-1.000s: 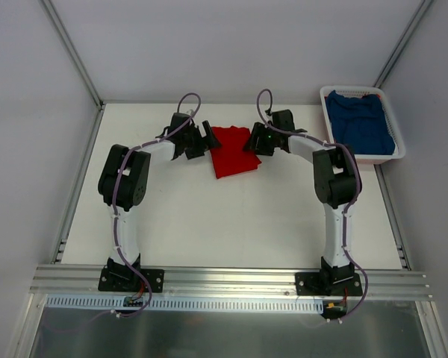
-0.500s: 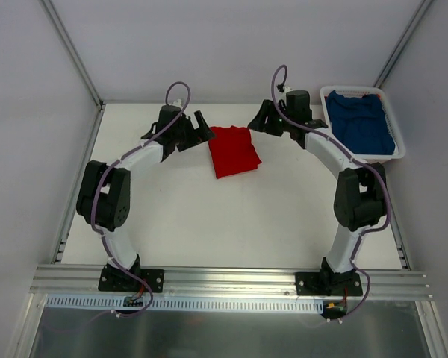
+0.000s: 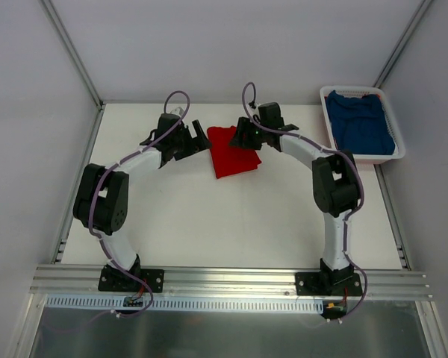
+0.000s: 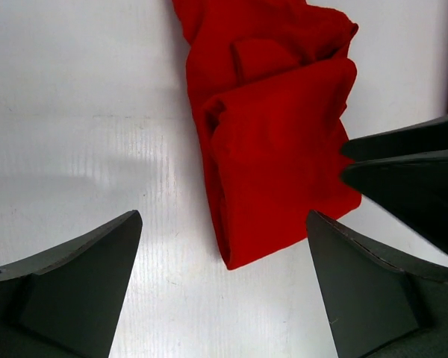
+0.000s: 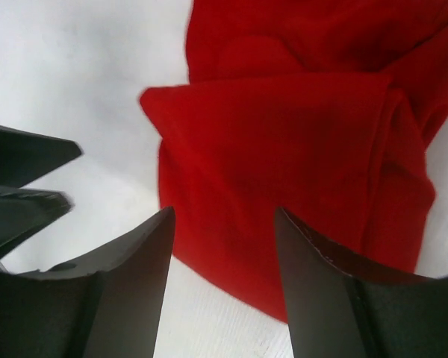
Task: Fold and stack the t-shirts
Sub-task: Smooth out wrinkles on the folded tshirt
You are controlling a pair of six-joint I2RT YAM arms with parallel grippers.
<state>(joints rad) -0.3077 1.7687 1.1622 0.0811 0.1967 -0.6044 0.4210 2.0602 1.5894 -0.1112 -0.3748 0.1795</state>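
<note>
My right hand (image 3: pixel 240 139) has swung back over the red shirt (image 3: pixel 230 158), open and empty like my left hand (image 3: pixel 200 136); I should pinch both edges evenly.

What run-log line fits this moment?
red t-shirt: folded, on table | blue t-shirt: in basket | left gripper: open | right gripper: open

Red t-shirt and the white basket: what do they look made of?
Red t-shirt: soft, matte cloth, probably a knit, judging by its rounded folds and creases. Basket: apparently rigid white plastic with a smooth, even rim; finer detail is too small to tell.
</note>
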